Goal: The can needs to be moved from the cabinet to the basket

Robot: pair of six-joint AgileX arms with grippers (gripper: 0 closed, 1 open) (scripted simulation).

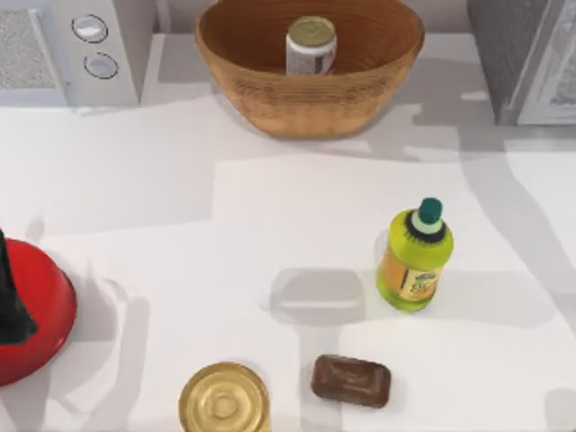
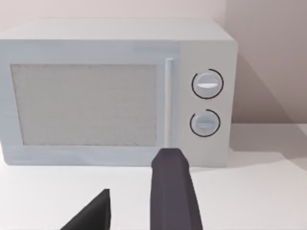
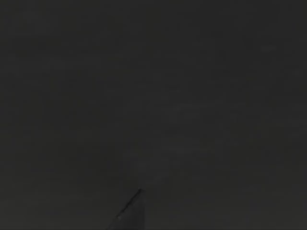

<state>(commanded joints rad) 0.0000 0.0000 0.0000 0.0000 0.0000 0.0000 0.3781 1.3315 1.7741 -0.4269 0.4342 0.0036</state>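
Observation:
The can (image 1: pixel 310 45), with a gold top and a white-grey label, stands upright inside the woven wicker basket (image 1: pixel 270 99) at the back middle of the table. The grey cabinet (image 1: pixel 508 54) with its pale door panel (image 1: pixel 558 81) is at the back right corner. My left gripper (image 2: pixel 132 203) is parked at the table's left edge and is open, with nothing between its dark fingers (image 2: pixel 172 191). It faces the white microwave. The right wrist view is dark.
A white microwave (image 1: pixel 72 49) with two round knobs stands at the back left. A red bowl (image 1: pixel 36 315) sits at the left edge. A yellow-green bottle (image 1: pixel 414 261), a brown bar (image 1: pixel 351 381) and a wide gold-lidded can (image 1: pixel 223 399) stand toward the front.

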